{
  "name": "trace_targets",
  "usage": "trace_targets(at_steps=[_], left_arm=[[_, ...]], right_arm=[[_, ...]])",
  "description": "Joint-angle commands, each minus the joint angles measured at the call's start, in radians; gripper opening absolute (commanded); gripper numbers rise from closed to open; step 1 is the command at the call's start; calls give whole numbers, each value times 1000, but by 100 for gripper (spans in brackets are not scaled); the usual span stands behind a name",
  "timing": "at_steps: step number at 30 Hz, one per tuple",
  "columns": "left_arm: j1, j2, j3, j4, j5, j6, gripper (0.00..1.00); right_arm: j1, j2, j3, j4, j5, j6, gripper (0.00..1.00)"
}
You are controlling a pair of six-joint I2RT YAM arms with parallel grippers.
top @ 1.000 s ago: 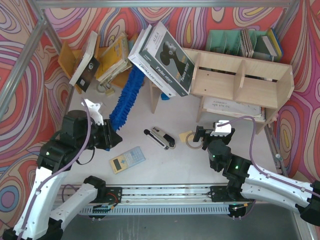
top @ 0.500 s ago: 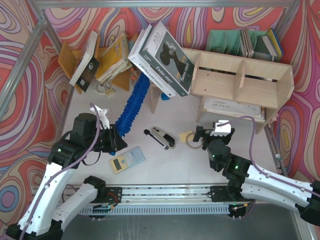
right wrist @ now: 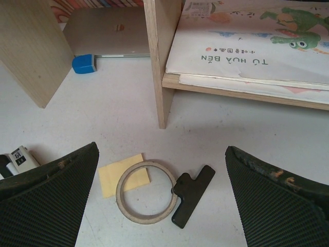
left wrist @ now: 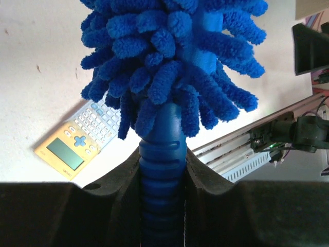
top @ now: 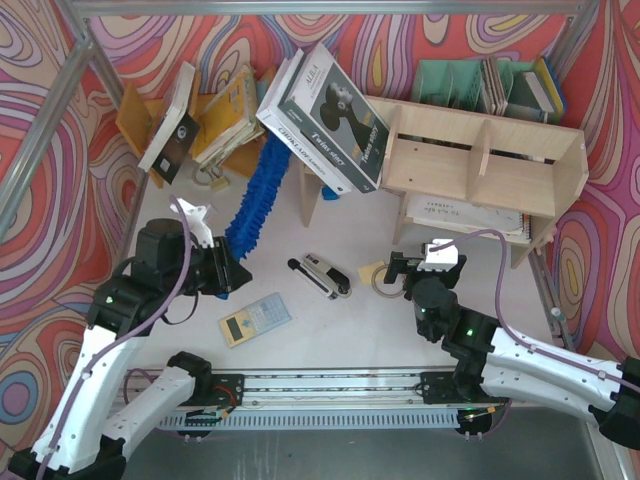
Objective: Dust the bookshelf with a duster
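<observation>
1. The duster (top: 255, 195) slanted up from the left gripper (top: 225, 270), with its tip under the leaning books (top: 325, 105) at the bookshelf's (top: 450, 165) left end.
2. That gripper was clamped on its handle.
3. The right gripper (top: 398, 270) gaped wide and empty above a ring (right wrist: 120, 194).

lab test cell: aluminium frame (top: 320, 8), patterned backdrop (top: 420, 35)

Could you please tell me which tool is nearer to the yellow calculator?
Left. The left tool is close beside the calculator; the right tool is far to its right.
</observation>
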Motion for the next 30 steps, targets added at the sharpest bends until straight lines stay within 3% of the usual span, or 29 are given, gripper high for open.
trace_targets(at_steps=[1, 14, 30], left_arm=[[-5, -18, 58, 55, -21, 43, 0], [-4, 10, -49, 118, 99, 10, 0], [-5, 72, -193, 189, 49, -38, 0]], right_arm=[[-6, -8, 26, 20, 11, -2, 99], [-9, -39, 25, 3, 13, 10, 99], [-9, -105, 2, 6, 38, 27, 99]])
